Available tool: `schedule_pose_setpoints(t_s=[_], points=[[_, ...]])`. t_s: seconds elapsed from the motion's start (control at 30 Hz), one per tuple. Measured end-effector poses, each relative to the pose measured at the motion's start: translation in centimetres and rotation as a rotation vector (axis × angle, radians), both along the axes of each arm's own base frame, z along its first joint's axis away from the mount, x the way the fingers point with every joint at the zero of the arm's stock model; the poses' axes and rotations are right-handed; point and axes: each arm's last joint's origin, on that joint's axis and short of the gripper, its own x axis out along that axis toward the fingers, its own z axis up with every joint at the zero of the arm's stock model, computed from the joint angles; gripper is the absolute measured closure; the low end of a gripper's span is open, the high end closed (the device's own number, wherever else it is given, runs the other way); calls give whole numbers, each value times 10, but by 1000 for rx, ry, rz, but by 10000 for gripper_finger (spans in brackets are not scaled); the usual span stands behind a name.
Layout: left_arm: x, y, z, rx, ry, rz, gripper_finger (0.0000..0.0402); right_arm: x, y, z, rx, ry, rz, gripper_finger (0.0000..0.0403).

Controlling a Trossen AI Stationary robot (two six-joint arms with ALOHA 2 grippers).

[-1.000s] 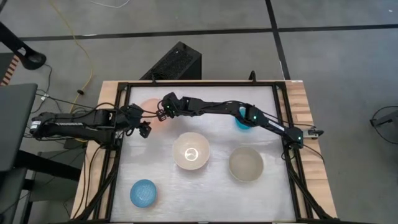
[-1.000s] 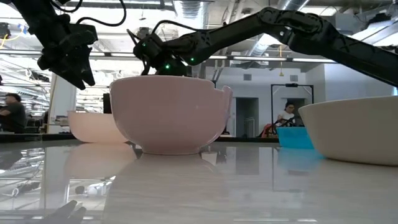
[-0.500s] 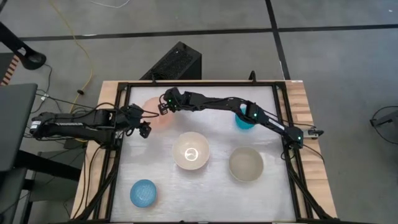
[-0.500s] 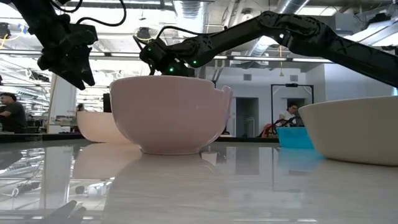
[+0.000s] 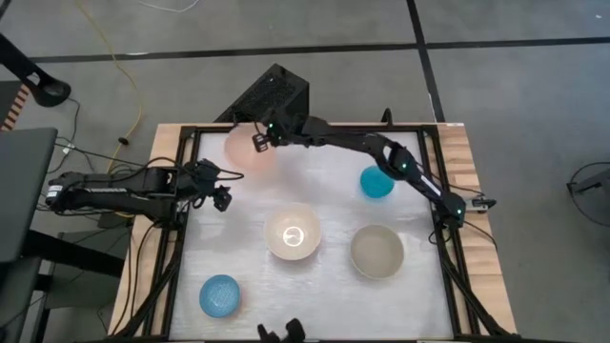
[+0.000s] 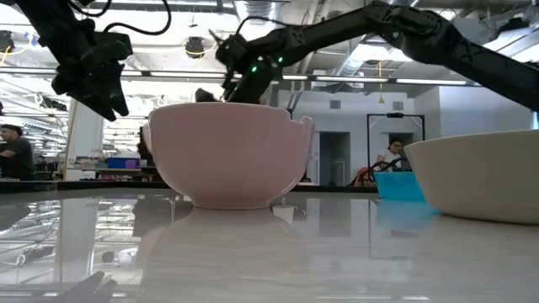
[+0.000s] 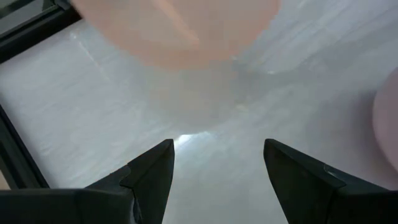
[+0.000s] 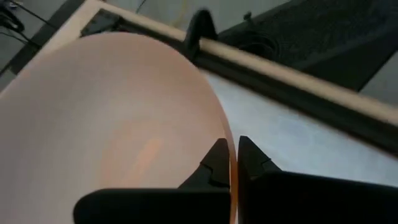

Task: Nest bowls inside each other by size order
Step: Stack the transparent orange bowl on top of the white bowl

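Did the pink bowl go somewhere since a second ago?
Yes. The right pincer, shut on the pink bowl's rim, carried it toward the table's far edge, away from the cream bowl. The low view no longer shows it.

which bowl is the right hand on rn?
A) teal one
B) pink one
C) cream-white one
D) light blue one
B: the right wrist view shows the right hand pinching the rim of the pink bowl, and the high view puts that bowl at the table's far edge.
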Motion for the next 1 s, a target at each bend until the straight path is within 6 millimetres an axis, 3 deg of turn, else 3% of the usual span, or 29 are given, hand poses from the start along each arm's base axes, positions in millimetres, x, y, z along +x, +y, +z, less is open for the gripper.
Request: schedule_pose_setpoints(t_s=[0.3, 0.53, 0.7, 1.0], points=[[-10, 1, 15, 100, -130, -10, 164, -35, -4, 51, -9, 52, 21, 403], [-32, 1, 35, 216, -299, -13, 164, -63, 13, 89, 6, 109, 128, 403], [-49, -1, 42, 253, -366, -41, 164, -80, 37, 112, 47, 145, 234, 403], [-63, -5, 46, 246, -441, -163, 164, -94, 103, 122, 67, 332, 419, 403]])
